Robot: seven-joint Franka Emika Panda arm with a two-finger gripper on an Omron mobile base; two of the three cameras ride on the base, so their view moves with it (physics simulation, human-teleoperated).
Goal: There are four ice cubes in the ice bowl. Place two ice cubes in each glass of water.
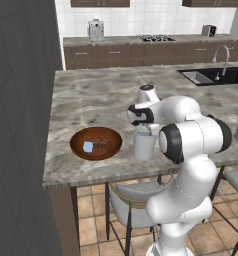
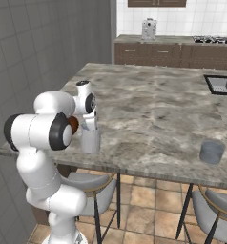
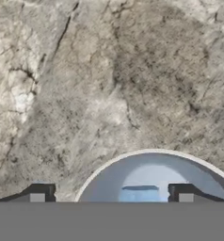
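Small pale-blue translucent ice cube in grey ribbed tumbler
It lies directly beneath the claw, whose jaws stand wide apart, holding nothing.

1. bench is mottled grey-beige marble
2. ice bowl is glossy reddish-brown
3. ice cube in it is pale blue
4. both tumblers are greyish, near one paler

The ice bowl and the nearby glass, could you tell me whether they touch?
Apart. In the left base view, bare counter shows between the ice bowl and the glass.
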